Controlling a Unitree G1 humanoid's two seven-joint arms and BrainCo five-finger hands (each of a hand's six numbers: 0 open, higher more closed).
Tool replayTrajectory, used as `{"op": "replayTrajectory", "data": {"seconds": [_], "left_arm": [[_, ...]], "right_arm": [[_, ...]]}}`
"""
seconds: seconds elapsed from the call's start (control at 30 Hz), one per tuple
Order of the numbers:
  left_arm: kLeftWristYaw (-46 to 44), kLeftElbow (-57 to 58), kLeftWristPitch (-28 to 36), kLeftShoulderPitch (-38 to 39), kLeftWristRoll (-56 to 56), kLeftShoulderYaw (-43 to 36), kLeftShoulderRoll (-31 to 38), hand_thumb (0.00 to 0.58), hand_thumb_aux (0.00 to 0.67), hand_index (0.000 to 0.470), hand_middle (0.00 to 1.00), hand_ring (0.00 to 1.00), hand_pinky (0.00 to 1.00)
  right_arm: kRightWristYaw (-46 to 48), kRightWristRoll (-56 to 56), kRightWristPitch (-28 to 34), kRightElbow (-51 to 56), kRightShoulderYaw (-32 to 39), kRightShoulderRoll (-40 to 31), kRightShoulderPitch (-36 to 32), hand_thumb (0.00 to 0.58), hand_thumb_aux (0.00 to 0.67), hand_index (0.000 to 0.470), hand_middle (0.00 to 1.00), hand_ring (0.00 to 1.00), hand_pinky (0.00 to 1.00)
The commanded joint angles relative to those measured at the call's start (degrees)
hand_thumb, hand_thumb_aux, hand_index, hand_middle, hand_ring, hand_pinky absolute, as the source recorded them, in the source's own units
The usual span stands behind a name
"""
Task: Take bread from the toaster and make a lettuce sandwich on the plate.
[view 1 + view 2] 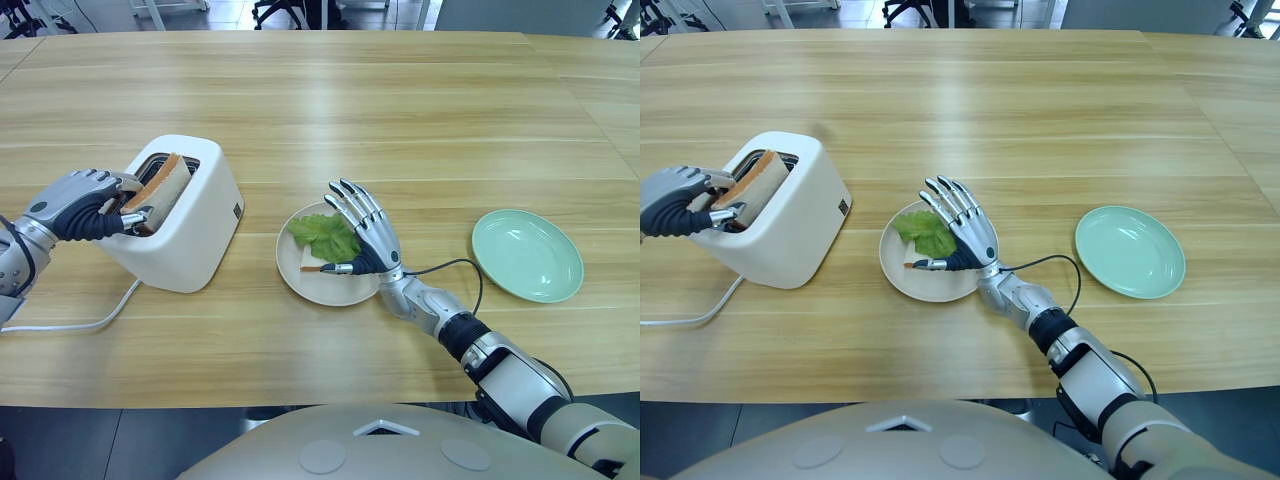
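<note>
Left eye view showed the right arm stretched in from the near edge, right hand spread flat, fingers apart, over one lettuce leaf on a bread slice on the tan plate. Left hand pinched a second slice standing in the one toaster; a second, green plate sat apart, right.

A broad table of pale, grained wood is seen, with joins between its panels visible near the left and right sides. Beyond its far edge a grey floor is shown, on which a chair's dark wheeled base and white furniture legs are set. The wood has a brighter sheen across its middle.
</note>
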Motion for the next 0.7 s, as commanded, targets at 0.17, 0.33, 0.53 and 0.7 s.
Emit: {"op": "replayTrajectory", "data": {"seconds": [0.17,0.33,0.53,0.7], "left_arm": [[0.45,0.79,-2.48,-2.20,-1.64,-0.98,-1.76,0.580,0.670,0.460,0.42,0.42,0.42],[1.92,1.72,-1.49,-4.60,-2.05,0.39,-2.22,0.580,0.670,0.460,0.51,0.51,0.51],[0.95,-1.14,2.50,-6.41,-5.79,1.86,-3.44,0.580,0.670,0.460,0.93,0.93,0.93],[-0.53,-2.64,5.95,-6.47,-8.32,1.82,-4.31,0.580,0.670,0.460,1.00,1.00,1.00]], "right_arm": [[0.02,0.26,-0.42,1.10,-0.26,0.18,-0.60,0.000,0.000,0.000,0.00,0.00,0.00],[0.05,0.52,-0.79,1.32,-0.30,0.37,-0.59,0.000,0.000,0.000,0.00,0.00,0.00],[0.41,0.90,-1.32,1.11,-0.42,0.58,-0.24,0.000,0.000,0.000,0.00,0.00,0.00],[0.36,0.96,-1.41,0.69,-0.53,0.44,0.05,0.000,0.000,0.000,0.00,0.00,0.00]]}}
